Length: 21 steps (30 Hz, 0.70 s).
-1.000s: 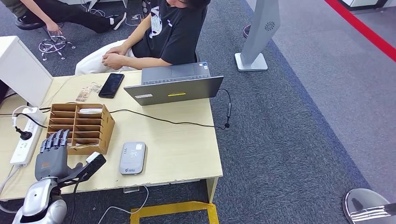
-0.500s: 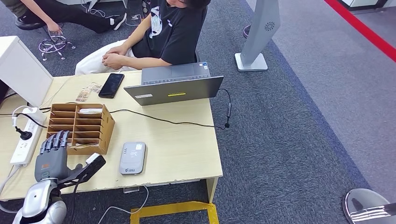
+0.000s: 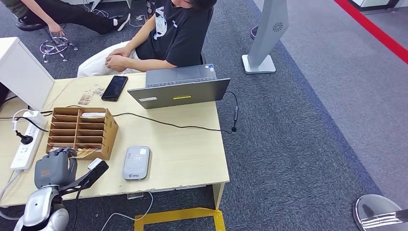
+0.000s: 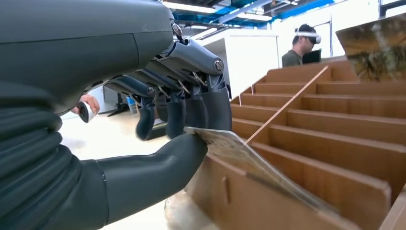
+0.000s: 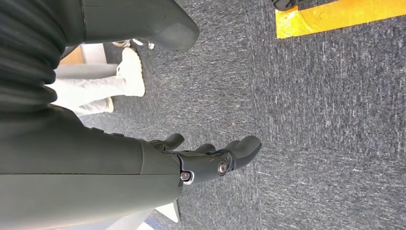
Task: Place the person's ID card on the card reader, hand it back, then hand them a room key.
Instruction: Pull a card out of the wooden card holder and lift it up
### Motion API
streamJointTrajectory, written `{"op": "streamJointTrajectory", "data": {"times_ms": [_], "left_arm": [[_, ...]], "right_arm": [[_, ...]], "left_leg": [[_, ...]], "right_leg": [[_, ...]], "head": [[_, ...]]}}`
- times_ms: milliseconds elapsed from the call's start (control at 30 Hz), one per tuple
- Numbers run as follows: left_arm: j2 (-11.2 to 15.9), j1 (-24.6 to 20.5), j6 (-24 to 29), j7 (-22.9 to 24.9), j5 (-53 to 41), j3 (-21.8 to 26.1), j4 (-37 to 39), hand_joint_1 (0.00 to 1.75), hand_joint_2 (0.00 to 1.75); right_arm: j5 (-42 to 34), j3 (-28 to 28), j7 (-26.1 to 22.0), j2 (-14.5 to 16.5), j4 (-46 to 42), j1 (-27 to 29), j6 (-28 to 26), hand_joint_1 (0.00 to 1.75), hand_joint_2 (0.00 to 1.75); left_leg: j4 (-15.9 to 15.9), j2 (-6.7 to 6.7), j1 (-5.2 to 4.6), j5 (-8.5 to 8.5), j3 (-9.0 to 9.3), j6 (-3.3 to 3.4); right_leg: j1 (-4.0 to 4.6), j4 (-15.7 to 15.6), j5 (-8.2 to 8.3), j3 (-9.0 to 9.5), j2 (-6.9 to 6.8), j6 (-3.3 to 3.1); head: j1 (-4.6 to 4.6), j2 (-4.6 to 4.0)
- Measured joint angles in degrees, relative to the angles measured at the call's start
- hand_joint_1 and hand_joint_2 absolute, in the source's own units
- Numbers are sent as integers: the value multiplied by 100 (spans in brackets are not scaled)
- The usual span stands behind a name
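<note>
Since a second ago, left hand [image 3: 55,167] curled from flat to closed, thumb and fingers [image 4: 210,108] now pinching a room key card [image 4: 249,163] at the near edge of the cardboard slot rack [image 3: 82,130]. Just right of that, grey card reader [image 3: 136,162] flat on the wooden desk [image 3: 192,149]. Farther right, laptop [image 3: 180,86]. Right hand [image 5: 210,158] hanging above carpet, loosely spread, holding nothing.

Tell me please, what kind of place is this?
Probably a lab or office staged as a hotel front desk. A wooden desk on grey carpet holds a card reader, a cardboard card rack and a laptop. A person sits behind it, and the left hand pinches a card at the rack.
</note>
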Motion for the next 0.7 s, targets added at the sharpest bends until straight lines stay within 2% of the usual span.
{"op": "streamJointTrajectory", "data": {"times_ms": [700], "left_arm": [[-19, 75, 125, 59, -32, 5, 0, 175, 175]], "right_arm": [[-15, -10, -2, -3, 0, 13, -39, 0, 175]], "left_leg": [[0, 0, 0, 0, 1, 0]], "right_leg": [[0, 0, 0, 2, -1, 0]], "head": [[1, 0]]}}
